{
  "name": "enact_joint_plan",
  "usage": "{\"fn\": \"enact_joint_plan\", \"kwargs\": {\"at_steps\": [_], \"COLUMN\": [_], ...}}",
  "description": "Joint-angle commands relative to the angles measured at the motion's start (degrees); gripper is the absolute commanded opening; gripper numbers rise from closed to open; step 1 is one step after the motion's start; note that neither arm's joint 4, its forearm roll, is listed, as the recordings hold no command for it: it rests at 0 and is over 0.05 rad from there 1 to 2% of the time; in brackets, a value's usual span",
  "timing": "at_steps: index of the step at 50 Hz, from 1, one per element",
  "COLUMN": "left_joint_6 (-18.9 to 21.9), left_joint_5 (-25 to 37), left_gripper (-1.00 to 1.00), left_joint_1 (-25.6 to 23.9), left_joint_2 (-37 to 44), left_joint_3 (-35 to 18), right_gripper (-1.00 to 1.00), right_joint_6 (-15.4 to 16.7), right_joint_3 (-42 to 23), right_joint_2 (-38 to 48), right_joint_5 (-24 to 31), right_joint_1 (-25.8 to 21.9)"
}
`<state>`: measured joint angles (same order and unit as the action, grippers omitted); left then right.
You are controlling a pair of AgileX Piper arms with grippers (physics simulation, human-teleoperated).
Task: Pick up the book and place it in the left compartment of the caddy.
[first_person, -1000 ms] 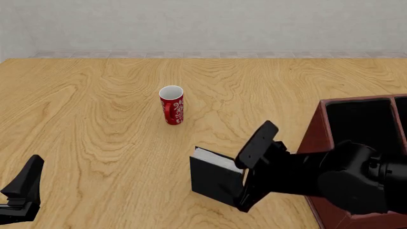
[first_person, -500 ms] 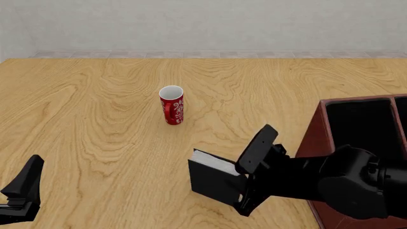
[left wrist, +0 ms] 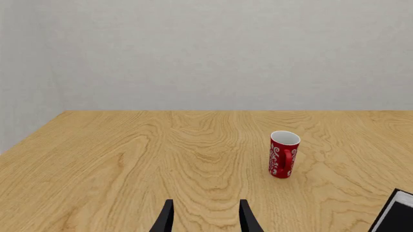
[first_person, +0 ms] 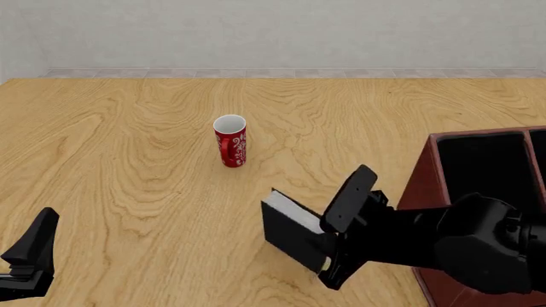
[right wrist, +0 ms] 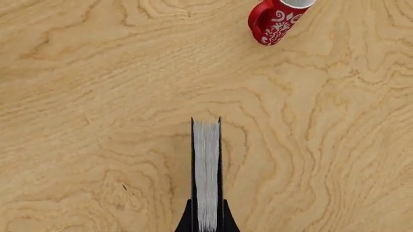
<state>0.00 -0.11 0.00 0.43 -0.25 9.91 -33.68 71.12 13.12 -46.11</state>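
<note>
The right gripper (first_person: 328,252) has its fingers clenched on the book (first_person: 290,231), holding it tilted near the counter's (first_person: 128,166) front edge, just left of the caddy (first_person: 426,192). The cup (first_person: 229,141) stands mid-counter. The left gripper (left wrist: 205,217) sits at the front-left corner, fingers released.

The bulky black right arm reaches in from the table's right edge, beside its near right corner, with its black two-fingered right gripper (first_person: 328,246) pointing leftward, its fingers pressed flat against both covers of the plain black hardcover book (first_person: 292,231). Down at the near left corner, the slim black left gripper (first_person: 30,256) rests low, its two fingers (left wrist: 166,220) parted and holding nothing.
</note>
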Motion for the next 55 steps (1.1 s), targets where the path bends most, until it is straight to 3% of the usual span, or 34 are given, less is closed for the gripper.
{"fn": "enact_joint_plan", "kwargs": {"at_steps": [1,24,26,28,34,35,55], "left_joint_6": [0.00,0.00,0.00,0.00,0.00,0.00,0.00], "left_joint_5": [0.00,0.00,0.00,0.00,0.00,0.00,0.00], "left_gripper": [1.00,1.00,1.00,1.00,1.00,1.00,1.00], "left_joint_1": [0.00,0.00,0.00,0.00,0.00,0.00,0.00], "left_joint_2": [0.00,0.00,0.00,0.00,0.00,0.00,0.00], "left_joint_3": [0.00,0.00,0.00,0.00,0.00,0.00,0.00], "right_gripper": [-1.00,-1.00,-1.00,-1.00,-1.00,-1.00,-1.00], "right_joint_6": [-0.38,2.66,1.33,3.21,3.39,2.25,5.13], "right_joint_3": [-1.33,-3.91,-5.03,-4.94,-5.16,-5.49,-6.13], "right_joint_2": [-2.25,-7.94,-9.68,-9.75,-12.80,-14.02,-22.99], "right_joint_5": [1.41,5.19,5.72,6.03,7.06,7.38,11.87], "right_joint_1": [0.99,3.10,3.18,3.78,4.32,3.97,6.22]}}
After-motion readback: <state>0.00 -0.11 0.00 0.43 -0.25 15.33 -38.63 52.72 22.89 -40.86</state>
